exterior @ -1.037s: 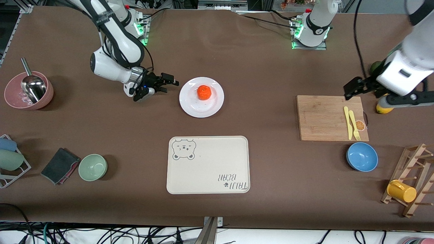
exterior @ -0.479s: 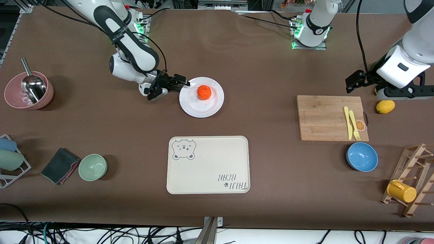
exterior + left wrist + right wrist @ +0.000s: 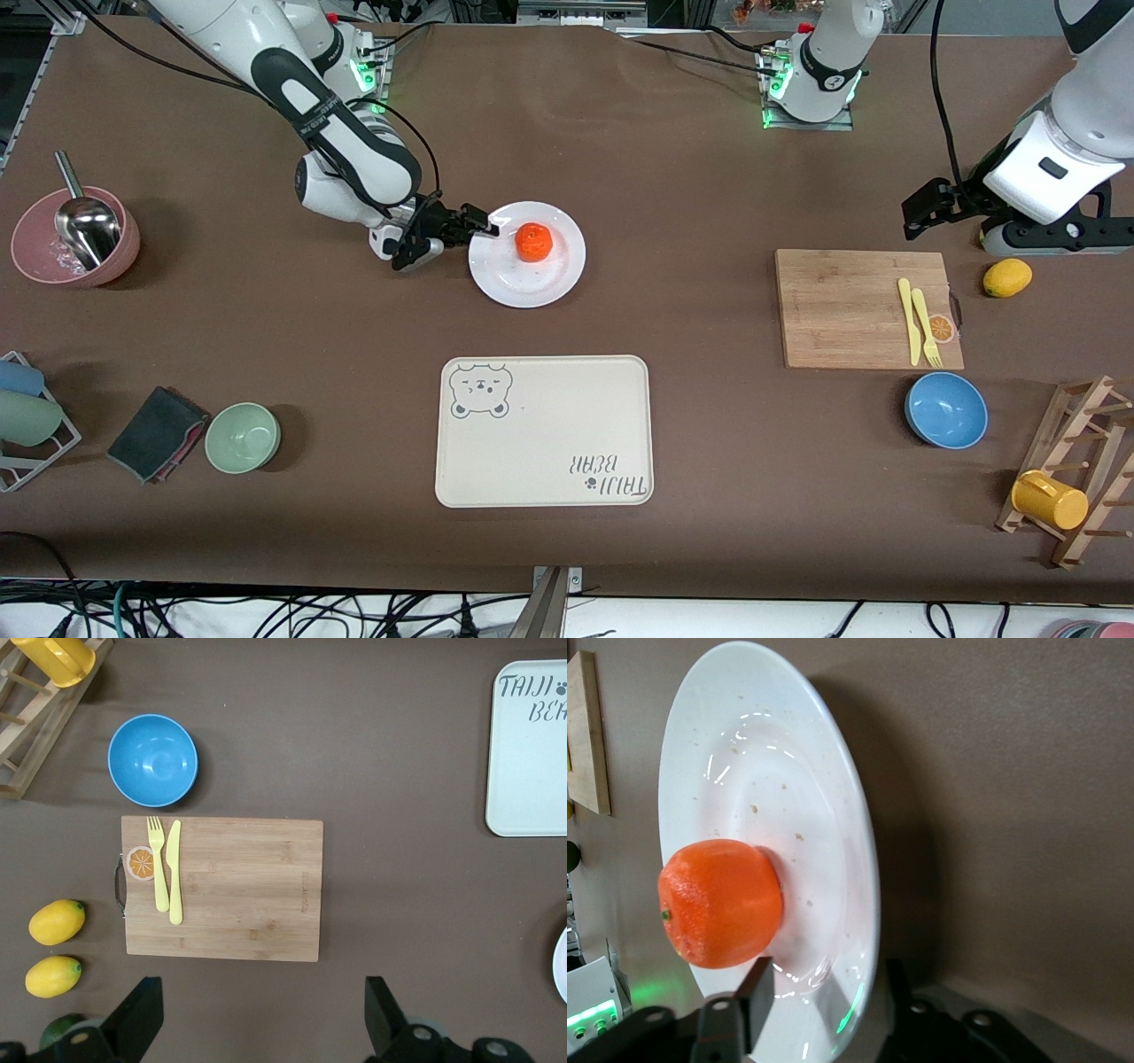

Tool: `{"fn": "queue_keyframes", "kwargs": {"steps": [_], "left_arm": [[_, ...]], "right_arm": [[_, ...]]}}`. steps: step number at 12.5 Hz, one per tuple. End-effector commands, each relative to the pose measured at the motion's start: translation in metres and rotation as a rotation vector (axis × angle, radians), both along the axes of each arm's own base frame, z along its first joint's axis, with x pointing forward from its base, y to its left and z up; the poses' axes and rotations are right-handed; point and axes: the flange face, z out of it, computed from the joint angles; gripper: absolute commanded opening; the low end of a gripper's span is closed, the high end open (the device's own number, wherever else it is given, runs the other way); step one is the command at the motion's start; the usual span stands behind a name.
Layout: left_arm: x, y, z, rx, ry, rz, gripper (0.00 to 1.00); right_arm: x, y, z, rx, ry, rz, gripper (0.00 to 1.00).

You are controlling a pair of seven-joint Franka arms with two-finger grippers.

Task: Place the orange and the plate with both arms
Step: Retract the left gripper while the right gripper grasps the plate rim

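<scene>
Orange (image 3: 533,241) sits on plate (image 3: 549,275). Right gripper (image 3: 474,228) at plate rim, jaws parted astride it, not yet clamped. Left gripper (image 3: 257,1019) waits above table by board (image 3: 842,306), jaws wide, empty.

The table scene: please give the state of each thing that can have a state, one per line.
orange: resting on the plate
plate: flat on the table, rim between the right gripper's jaws
right gripper: open, at the plate's rim
left gripper: open, hovering, holding nothing
blue bowl: upright, empty
green bowl: upright, empty
bear tray: flat, empty
</scene>
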Motion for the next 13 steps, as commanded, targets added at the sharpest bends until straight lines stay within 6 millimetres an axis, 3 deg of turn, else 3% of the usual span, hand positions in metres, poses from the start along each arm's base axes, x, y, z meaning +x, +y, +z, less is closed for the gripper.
{"fn": "queue_keyframes", "kwargs": {"steps": [1, 3, 8, 13], "left_arm": [[-0.006, 0.003, 0.003, -0.017, 0.006, -0.014, 1.00], [-0.006, 0.005, 0.003, -0.017, 0.007, -0.011, 1.00], [-0.008, 0.009, 0.001, -0.015, 0.024, -0.005, 1.00], [-0.008, 0.010, 0.001, -0.015, 0.026, -0.002, 1.00]], "right_arm": [[0.008, 0.004, -0.004, 0.015, -0.017, -0.010, 0.35], [0.011, 0.002, -0.013, 0.025, -0.023, -0.003, 0.20], [0.017, -0.006, -0.025, 0.025, -0.029, 0.000, 0.00], [0.038, 0.000, -0.015, 0.052, 0.005, -0.094, 0.00]]}}
